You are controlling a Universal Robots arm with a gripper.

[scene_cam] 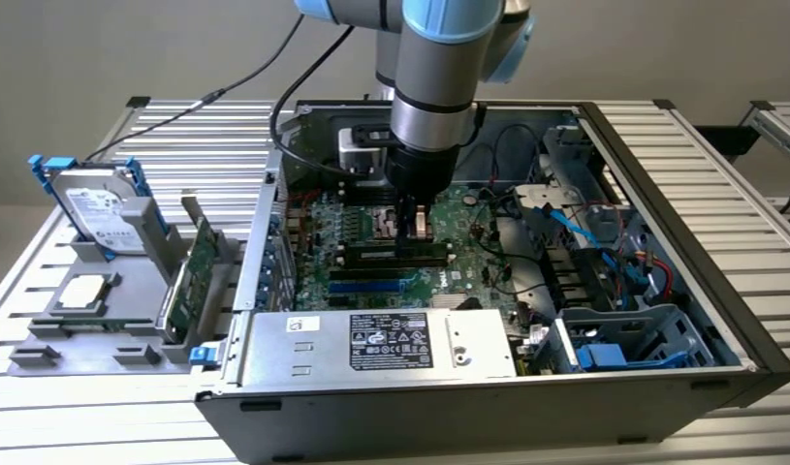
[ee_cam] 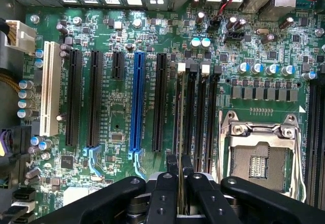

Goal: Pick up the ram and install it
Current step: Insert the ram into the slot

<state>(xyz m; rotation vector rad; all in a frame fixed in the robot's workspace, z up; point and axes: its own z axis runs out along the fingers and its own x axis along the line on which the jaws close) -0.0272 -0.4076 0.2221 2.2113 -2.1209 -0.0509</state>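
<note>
My gripper reaches down into the open computer case, over the motherboard. It is shut on the ram, which the wrist view shows edge-on as a thin line between the black fingers. The ram runs along the black memory slot nearest the expansion slots. I cannot tell whether it is seated. In the exterior view the ram is a long green stick with dark chips below the gripper.
Further memory slots and the open CPU socket lie beside the ram. A blue expansion slot is close by. The power supply, cables and drive cages crowd the case. Outside stand a hard drive and a green card.
</note>
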